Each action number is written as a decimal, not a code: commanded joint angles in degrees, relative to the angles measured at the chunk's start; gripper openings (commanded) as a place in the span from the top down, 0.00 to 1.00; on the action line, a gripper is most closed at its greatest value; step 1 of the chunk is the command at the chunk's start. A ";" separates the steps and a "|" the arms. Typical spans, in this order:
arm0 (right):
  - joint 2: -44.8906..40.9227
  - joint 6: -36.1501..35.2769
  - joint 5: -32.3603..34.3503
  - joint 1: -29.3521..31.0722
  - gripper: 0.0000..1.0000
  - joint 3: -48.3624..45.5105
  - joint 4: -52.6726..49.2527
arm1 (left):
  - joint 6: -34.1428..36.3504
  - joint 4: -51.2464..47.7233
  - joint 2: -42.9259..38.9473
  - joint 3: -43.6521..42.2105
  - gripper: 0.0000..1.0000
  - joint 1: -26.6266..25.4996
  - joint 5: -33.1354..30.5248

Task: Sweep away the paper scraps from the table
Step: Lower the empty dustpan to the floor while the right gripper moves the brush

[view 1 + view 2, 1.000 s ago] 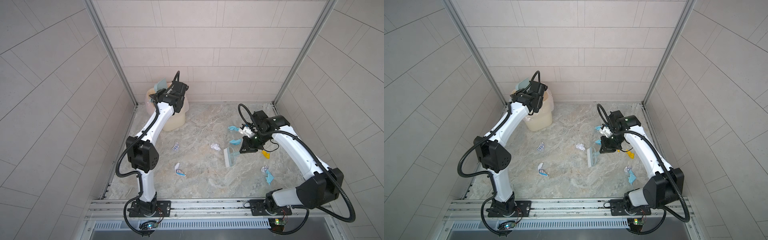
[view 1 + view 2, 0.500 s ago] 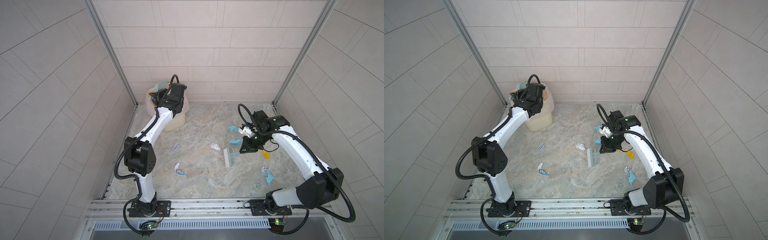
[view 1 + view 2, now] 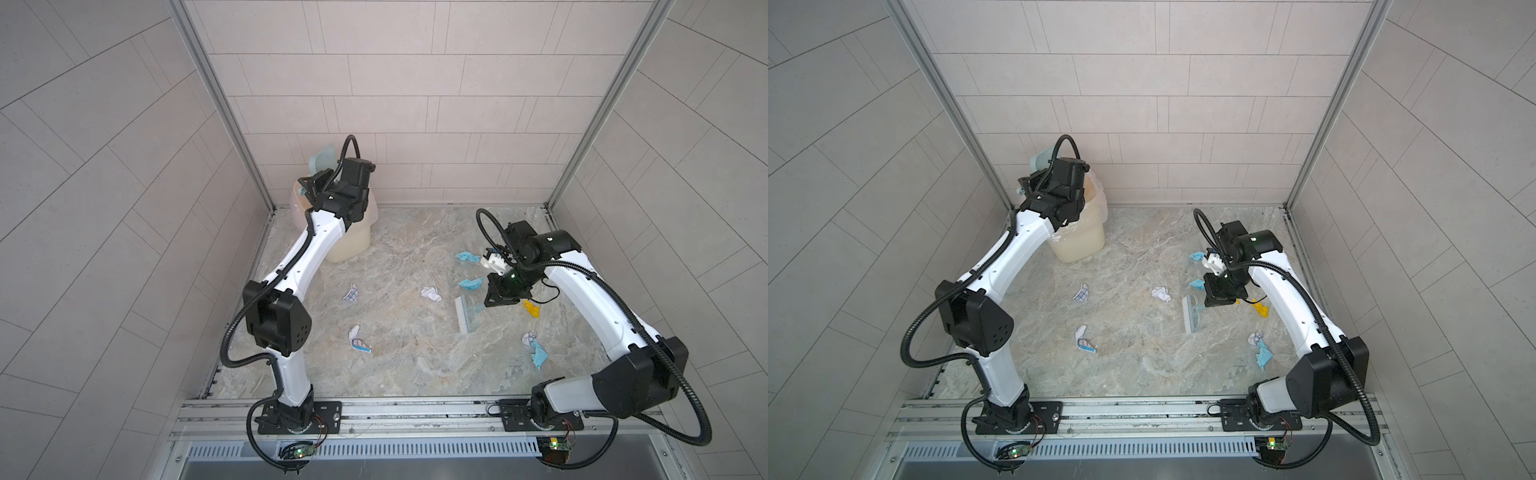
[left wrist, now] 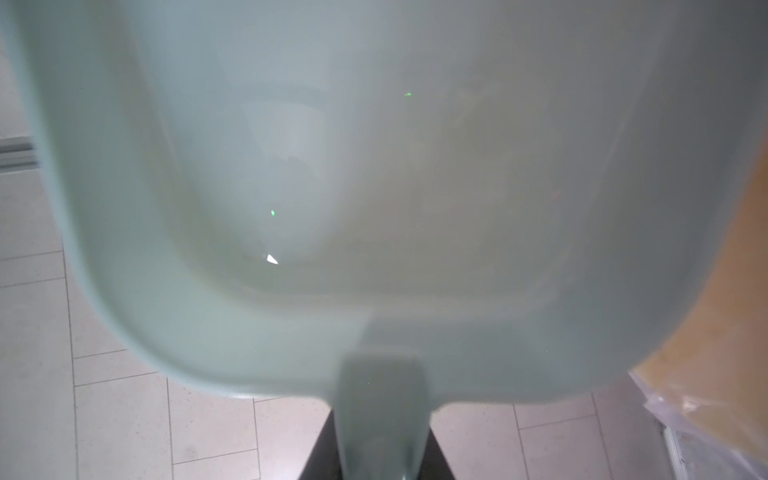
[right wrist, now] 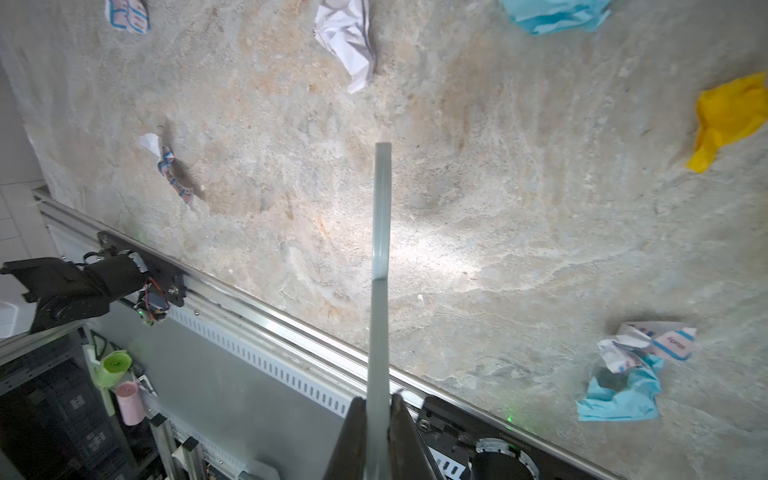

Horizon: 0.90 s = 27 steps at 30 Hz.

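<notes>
- Change noted: over the last second the left arm has shifted its wrist slightly above the bin (image 3: 353,241), and the dustpan (image 3: 322,160) now stands a little higher over the rim. I judge this to be the tipping-out or shaking-off of a load.
- The left claw (image 4: 378,457) is clamped on the dustpan handle, which runs between its dark fingers in the left wrist view.
- Little change on the other side: the right arm has moved the brush slightly to the right, and the right claw (image 5: 378,415) stays closed on the handle of the brush (image 3: 467,313).
- Location of the paper scraps (image 3: 430,294): seven or so lie loose on the counter (image 3: 415,374).
  - Two light blue ones and a white one are near the brush.
  - A yellow scrap (image 3: 531,308) is just beside the right claw.
  - A white-and-blue pair (image 3: 536,349) lies toward the front right.
  - Two printed ones lie left of centre.
- None has shifted in the last second.
- Consequence: with this many scraps still out, most of the sweeping appears still to be done, and it cannot go on until the dustpan comes back down.
- Hidden or unclear:
  - The bin's contents are covered by the left arm in both top views.
  - The dustpan interior is blurred, and a small white glint in it may be a reflection or a scrap.
  - I cannot tell whether the bristles touch the counter.
</notes>
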 commanded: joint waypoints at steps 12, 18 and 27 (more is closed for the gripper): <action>-10.94 9.41 36.00 -4.00 1.00 -2.54 -6.57 | -46.03 -32.87 -1.38 1.64 1.00 -22.39 27.07; -13.39 12.33 42.85 -5.63 1.00 -6.71 -6.39 | -53.06 -33.14 -0.07 -5.19 1.00 -29.66 41.90; -16.61 14.51 44.36 -11.85 1.00 -15.65 -4.00 | -56.61 -22.17 -0.77 -19.65 1.00 -37.04 58.42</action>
